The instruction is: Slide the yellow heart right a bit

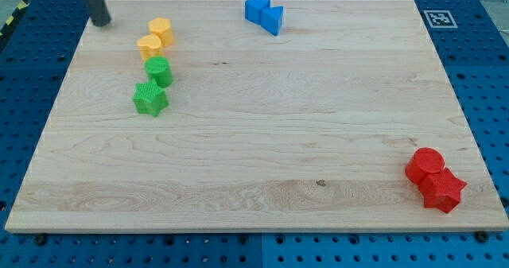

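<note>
Two yellow blocks sit close together at the view's upper left: one (pixel 161 31) nearer the top and one (pixel 149 45) just below and left of it. The lower one looks like the yellow heart, though its shape is hard to make out. My tip (pixel 101 23) rests on the board near the top left corner, to the left of both yellow blocks and apart from them.
A green cylinder (pixel 159 71) and a green star (pixel 149 99) lie just below the yellow blocks. Two blue blocks (pixel 256 8) (pixel 273 19) touch at the top centre. A red cylinder (pixel 425 165) and a red star (pixel 442 190) sit at the bottom right. A fiducial marker (pixel 439 18) is at the top right corner.
</note>
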{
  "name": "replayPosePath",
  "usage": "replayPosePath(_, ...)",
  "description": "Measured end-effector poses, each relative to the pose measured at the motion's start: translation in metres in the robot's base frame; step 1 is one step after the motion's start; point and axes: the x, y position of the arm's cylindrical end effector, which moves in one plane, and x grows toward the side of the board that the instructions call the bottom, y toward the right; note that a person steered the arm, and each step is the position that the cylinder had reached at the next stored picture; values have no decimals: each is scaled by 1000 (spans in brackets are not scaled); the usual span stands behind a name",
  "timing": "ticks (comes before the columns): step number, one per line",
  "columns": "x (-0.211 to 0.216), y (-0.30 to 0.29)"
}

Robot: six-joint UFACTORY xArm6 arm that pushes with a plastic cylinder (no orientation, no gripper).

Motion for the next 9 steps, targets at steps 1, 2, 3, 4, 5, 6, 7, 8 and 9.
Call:
replayPosePath(1,20,-8)
replayPosePath(2,36,-8)
replayPosePath(3,40,6)
replayPosePath(4,42,31)
replayPosePath(5,51,55)
replayPosePath(6,61,61)
replayPosePath(7,67,61)
replayPosePath(8,68,62)
replayPosePath(9,68,66)
